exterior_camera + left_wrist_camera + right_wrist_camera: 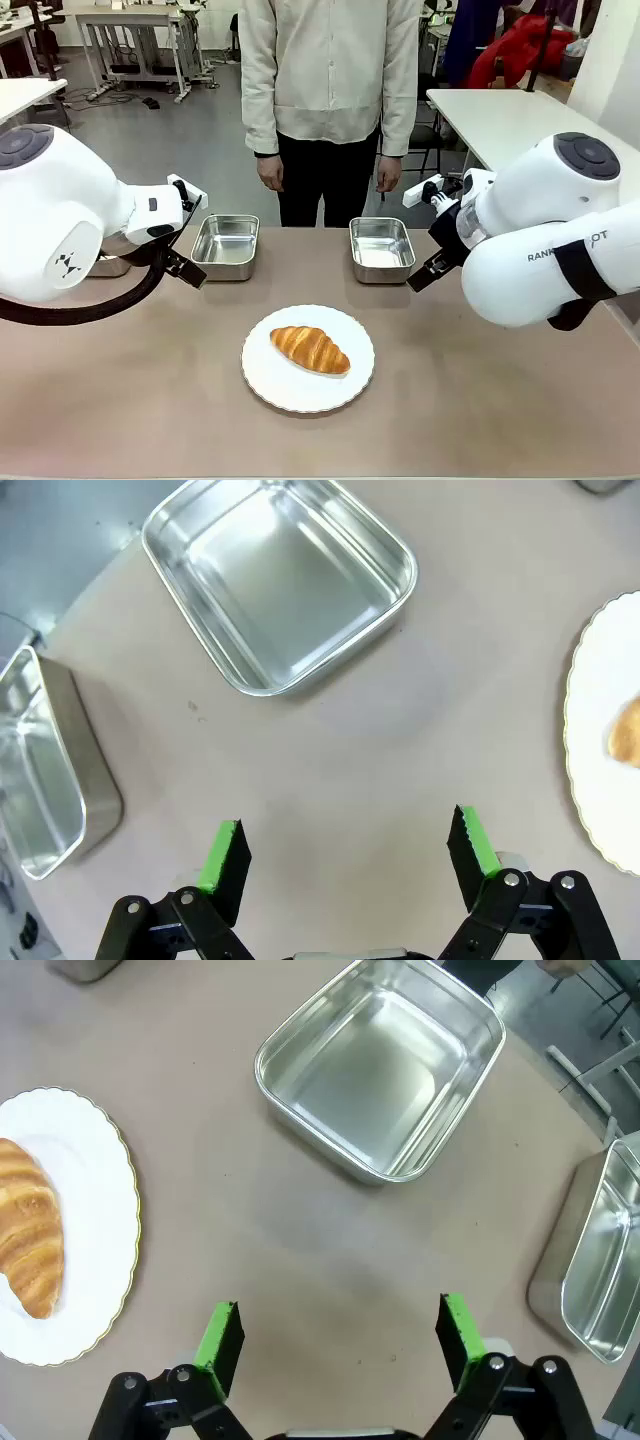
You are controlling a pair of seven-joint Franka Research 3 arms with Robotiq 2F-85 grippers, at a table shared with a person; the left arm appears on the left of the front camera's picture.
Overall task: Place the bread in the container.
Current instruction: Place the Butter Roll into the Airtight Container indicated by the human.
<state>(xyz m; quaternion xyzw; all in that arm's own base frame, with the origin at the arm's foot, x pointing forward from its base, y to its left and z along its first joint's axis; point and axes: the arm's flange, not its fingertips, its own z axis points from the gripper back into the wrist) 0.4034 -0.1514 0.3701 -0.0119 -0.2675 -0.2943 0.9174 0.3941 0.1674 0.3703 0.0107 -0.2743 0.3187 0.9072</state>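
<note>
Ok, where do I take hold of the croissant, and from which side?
Grip the croissant at its thick middle, coming down from above and closing across its short width. It lies flat on the plate, long axis diagonal, far left to near right in the front view. The ends taper thin, and the plate likely blocks a side approach.

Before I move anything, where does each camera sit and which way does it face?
Front: between left arm and right arm, facing the person across the table.
Left wrist: down past open left gripper onto left pan.
Right wrist: down past open right gripper onto right pan.
Shared: plate with croissant, all three.
</note>
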